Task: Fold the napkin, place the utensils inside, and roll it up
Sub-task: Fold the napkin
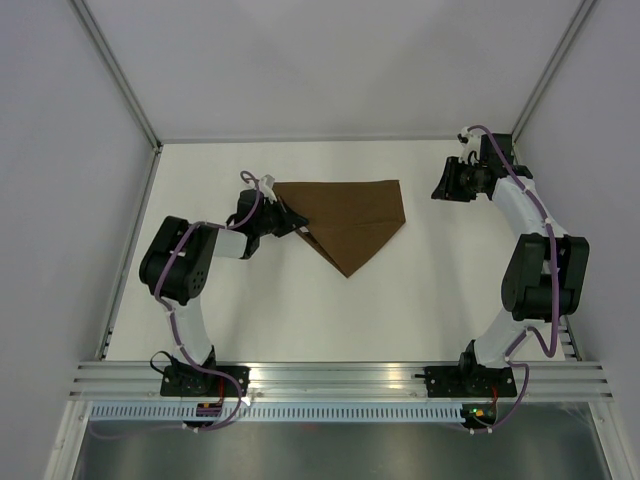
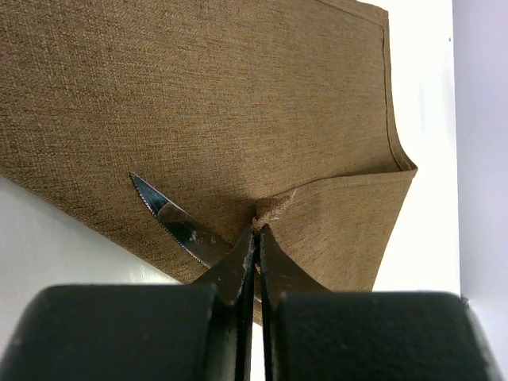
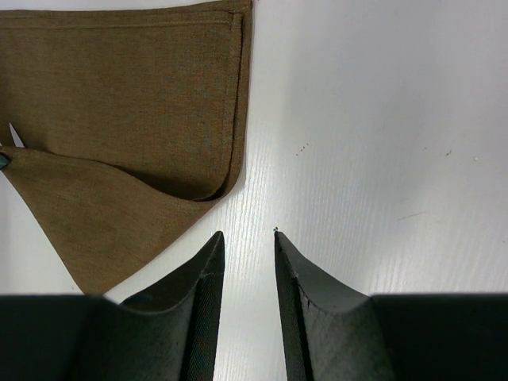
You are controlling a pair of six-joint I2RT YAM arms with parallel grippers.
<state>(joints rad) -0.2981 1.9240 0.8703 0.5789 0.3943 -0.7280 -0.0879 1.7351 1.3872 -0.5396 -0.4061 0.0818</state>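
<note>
The napkin (image 1: 350, 220) lay folded on the table (image 1: 250, 310), left of centre, with the knife (image 2: 178, 226) blade resting on its left edge. The left fingers (image 2: 236, 270) were closed, pinching a flap corner. The right fingers (image 3: 205, 278) stood parted over bare table, holding nothing.

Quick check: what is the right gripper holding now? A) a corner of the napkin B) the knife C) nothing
C: the right gripper stands open and empty over the bare table, beside the napkin; the knife lies by the left gripper.
</note>
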